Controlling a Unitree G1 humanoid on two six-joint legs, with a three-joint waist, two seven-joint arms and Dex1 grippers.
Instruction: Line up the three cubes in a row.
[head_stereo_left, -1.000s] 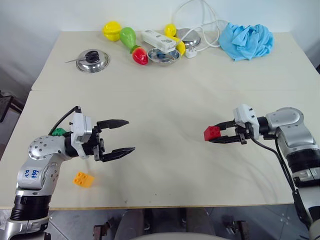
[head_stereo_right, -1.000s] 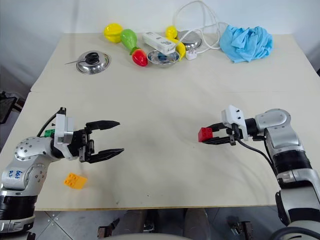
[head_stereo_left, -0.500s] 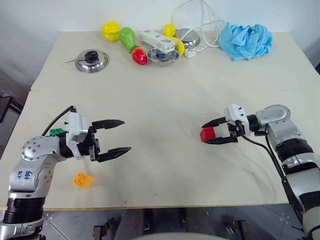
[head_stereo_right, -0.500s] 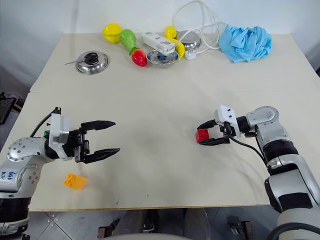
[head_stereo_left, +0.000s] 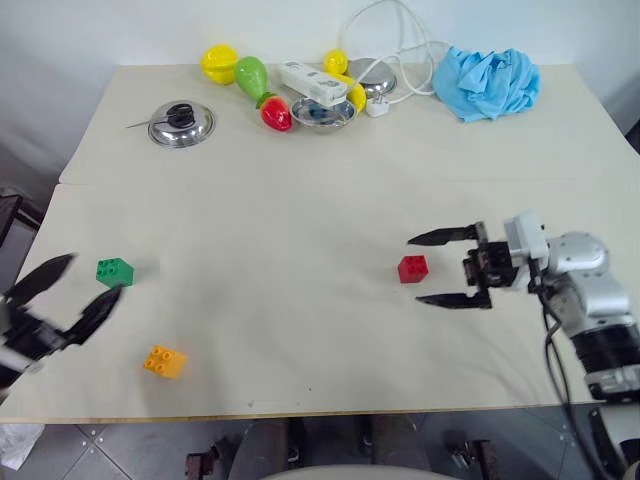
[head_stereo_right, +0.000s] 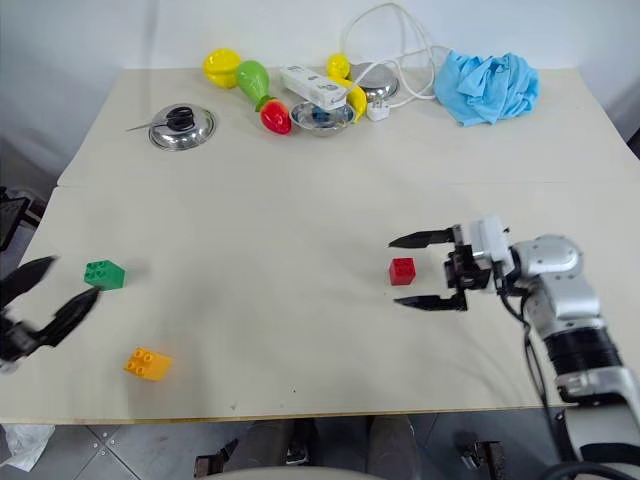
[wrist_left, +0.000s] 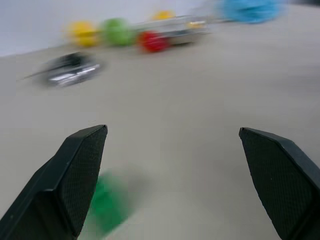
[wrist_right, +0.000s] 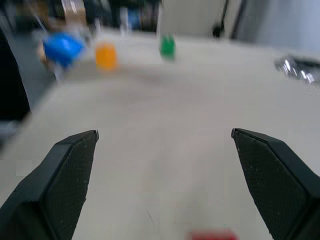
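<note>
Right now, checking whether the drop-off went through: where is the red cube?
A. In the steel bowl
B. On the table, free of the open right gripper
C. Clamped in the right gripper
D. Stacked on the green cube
B: the red cube sits on the table, clear of the open right gripper.

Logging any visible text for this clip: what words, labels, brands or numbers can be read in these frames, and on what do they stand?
None can be read.
White power strip: any marking is too small to read.
Red cube, green cube, orange cube: studs on top, no lettering legible.
Pot lid and blue cloth: no print seen.
</note>
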